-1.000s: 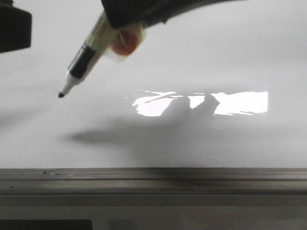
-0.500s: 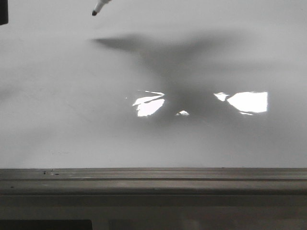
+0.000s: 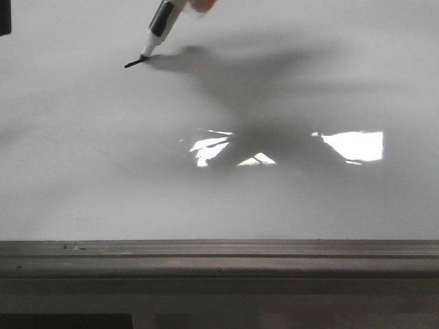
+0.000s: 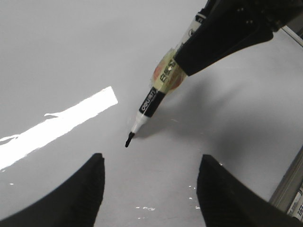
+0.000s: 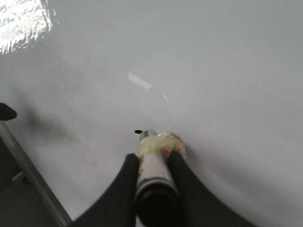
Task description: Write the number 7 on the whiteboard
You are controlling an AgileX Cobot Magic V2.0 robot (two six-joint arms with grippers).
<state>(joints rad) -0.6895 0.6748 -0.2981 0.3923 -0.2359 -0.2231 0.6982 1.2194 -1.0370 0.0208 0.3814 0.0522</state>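
Front view: I see only the lower end of the marker [image 3: 159, 26]; its barrel and the right pincer run off the top edge. A short dark mark [image 3: 134, 63] sits at the tip; I cannot tell stroke from shadow. In the right wrist view, the right pincer [image 5: 154, 163] flanks the barrel. The left pincer [image 4: 149, 189] is cut off at the frame's edge.

Right gripper [image 5: 154, 163]: two black curved fingers [image 5: 124, 184] clamped around a white-barrelled marker [image 5: 151, 177] (yellowish tape wrapped near its tip end). Black nib touching a glossy white-grey whiteboard [image 5: 213, 71]. Grey metal rail [image 5: 28, 179] along the board's edge. Bright glare at one corner.
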